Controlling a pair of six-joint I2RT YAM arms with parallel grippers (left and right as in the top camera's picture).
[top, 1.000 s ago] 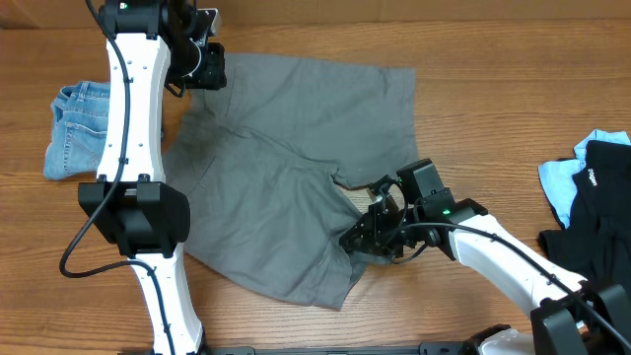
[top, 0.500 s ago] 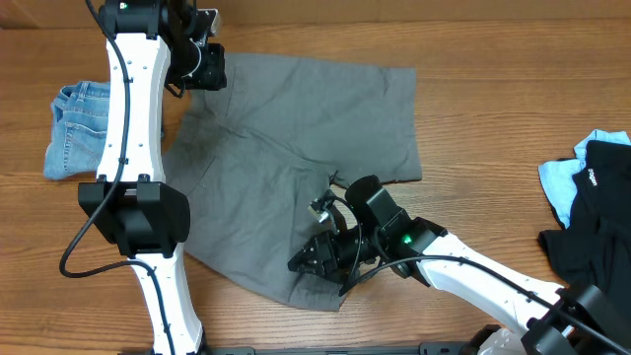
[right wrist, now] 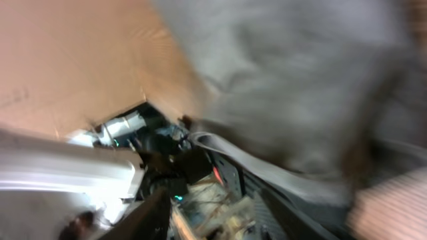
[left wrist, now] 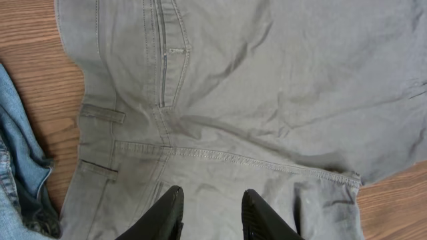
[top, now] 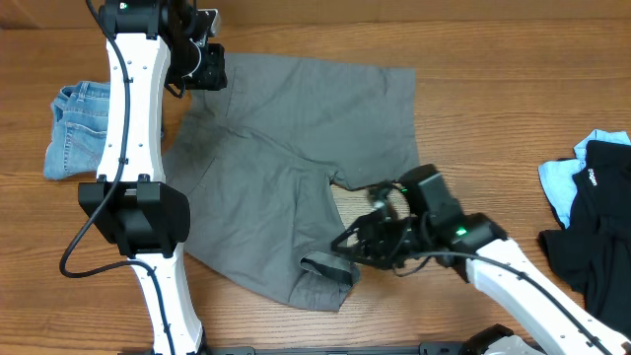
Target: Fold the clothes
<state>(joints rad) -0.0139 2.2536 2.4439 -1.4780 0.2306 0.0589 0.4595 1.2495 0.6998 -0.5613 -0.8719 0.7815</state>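
The clothes, a pair of grey shorts (top: 286, 168), lie spread across the middle of the table, waistband to the upper left. In the left wrist view the shorts (left wrist: 267, 87) fill the frame, fly and pocket seams showing. My left gripper (top: 202, 65) hovers over the waistband corner; its jaws (left wrist: 212, 213) stand apart over flat fabric, holding nothing. My right gripper (top: 347, 245) sits by the lower leg, where the hem (top: 325, 268) lies curled over. Its wrist view is blurred; the fingers (right wrist: 157, 215) are spread with nothing between them.
Blue denim shorts (top: 77, 126) lie at the left edge, also seen beside the waistband (left wrist: 17, 167). A black garment (top: 596, 237) and a light-blue one (top: 560, 185) are piled at the right. The table's front edge runs just below the right arm.
My right gripper dragged the lower leg hem leftward, then opened, let it go and drew back right. The hem now lies turned over. The left arm has stayed put.
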